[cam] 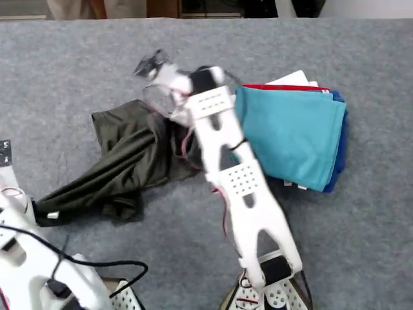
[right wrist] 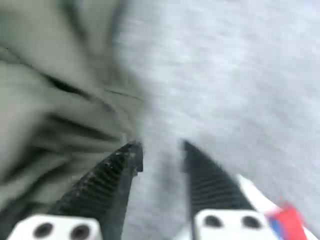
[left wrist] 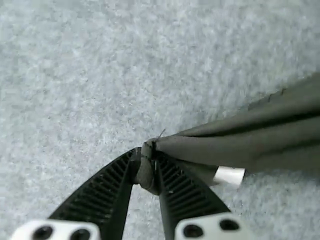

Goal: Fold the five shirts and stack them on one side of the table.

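A dark olive shirt (cam: 132, 158) lies crumpled left of the table's middle, with one corner drawn out toward the front left. My left gripper (cam: 37, 210) is shut on that corner (left wrist: 147, 167), and the cloth (left wrist: 250, 140) runs taut away from the fingers, a white label (left wrist: 230, 176) beside them. My right gripper (cam: 155, 81) hovers at the far edge of the olive shirt, open, with bare table between its fingertips (right wrist: 161, 155) and olive cloth (right wrist: 55, 100) against one finger. A folded stack with a teal shirt (cam: 293, 135) on top lies on the right.
Under the teal shirt show blue (cam: 340, 148), red (cam: 284, 86) and white (cam: 293, 79) folded edges. The right arm (cam: 235, 174) stretches over the table's middle, close to the stack's near-left edge. Grey cloth tabletop (cam: 77, 64) spreads to the far left and front right.
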Tool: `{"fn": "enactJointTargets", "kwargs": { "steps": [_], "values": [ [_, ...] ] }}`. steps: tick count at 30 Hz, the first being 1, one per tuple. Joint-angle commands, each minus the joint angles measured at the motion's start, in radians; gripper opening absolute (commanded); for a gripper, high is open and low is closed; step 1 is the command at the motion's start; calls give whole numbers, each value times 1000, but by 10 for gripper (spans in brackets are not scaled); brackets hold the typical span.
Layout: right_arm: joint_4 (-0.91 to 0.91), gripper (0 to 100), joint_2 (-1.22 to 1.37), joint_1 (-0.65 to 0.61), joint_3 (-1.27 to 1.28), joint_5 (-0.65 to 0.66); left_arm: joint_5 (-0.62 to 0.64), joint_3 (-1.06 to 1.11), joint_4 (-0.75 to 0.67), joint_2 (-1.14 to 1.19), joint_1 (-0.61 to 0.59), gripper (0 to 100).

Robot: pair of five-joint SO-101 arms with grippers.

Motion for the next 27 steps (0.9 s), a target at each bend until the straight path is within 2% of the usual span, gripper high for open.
{"fn": "enactJointTargets", "kwargs": {
  "steps": [1, 4, 8, 12, 13, 14, 17, 20, 27],
  "values": [
    [-38, 387, -101, 87, -39, 9, 52, -120, -23, 127, 12, 19],
    [14, 374, -131, 85, -44, 11, 61, -201, -26, 255, 6, 19],
    [86, 296, -185, 48, -44, 6, 63, -315, -26, 404, -26, 19],
    [86, 92, -234, 27, -33, -5, 112, -456, -28, 535, -109, 19],
    [86, 26, -243, 22, -33, -28, 126, -499, -28, 567, -137, 19],
    [86, 0, -251, 21, -33, -57, 140, -539, -28, 599, -166, 19],
    [86, 48, -266, 8, -31, -135, 161, -643, -25, 682, -249, 19],
    [87, 22, -269, -22, -31, -163, 161, -718, -26, 750, -305, 19],
    [89, 5, -269, -173, -30, -157, 160, -809, -26, 878, -330, 19]
  ]
}}
